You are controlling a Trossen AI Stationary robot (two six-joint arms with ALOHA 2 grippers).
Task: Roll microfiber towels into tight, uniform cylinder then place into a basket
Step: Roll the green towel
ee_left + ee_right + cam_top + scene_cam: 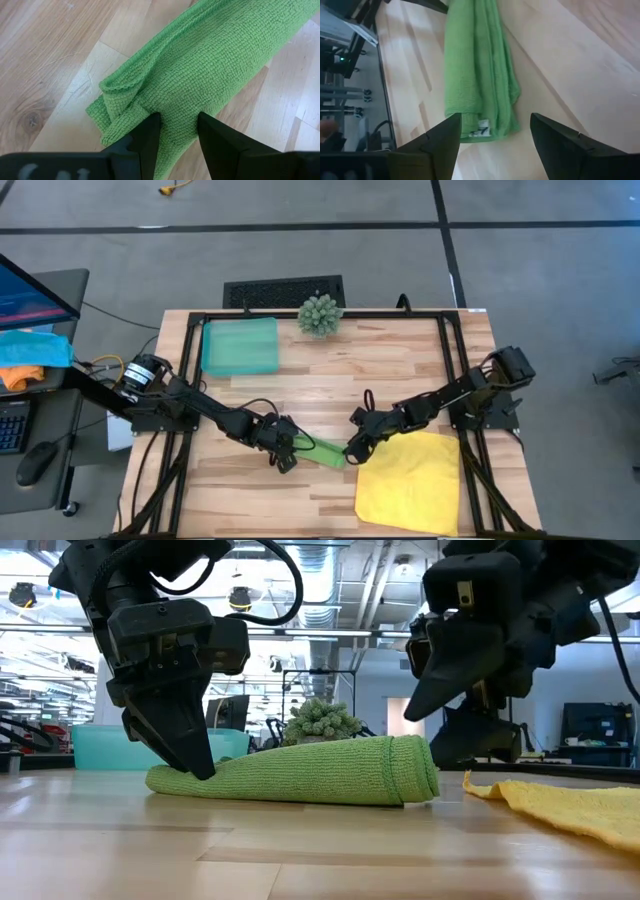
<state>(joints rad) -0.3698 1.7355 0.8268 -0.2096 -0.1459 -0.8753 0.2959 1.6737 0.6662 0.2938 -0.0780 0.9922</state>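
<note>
The green microfiber towel (325, 452) lies rolled into a loose cylinder on the wooden table, near the front middle. My left gripper (290, 452) is shut on its left end (170, 780). My right gripper (352, 450) hangs open just above the roll's right end (415, 768), where a small white tag (481, 132) shows; its fingers (451, 131) stand on either side of that end without touching it. The yellow towel (410, 482) lies flat at the front right. The teal basket (240, 346) stands at the back left. My left gripper pinches the cloth of the green roll near its left end (177, 117) between its two fingers (150, 134). The fingers slant down from above and from the table's left, and several layers bunch up beside them. The roll lies along the table.
A spiky green ball plant (320, 315) stands at the back middle, to the right of the basket. Black frame rails (455, 360) run along the table's sides. Bare wood lies between the roll and the basket. A desk with a screen (30, 290) stands off the table's left.
</note>
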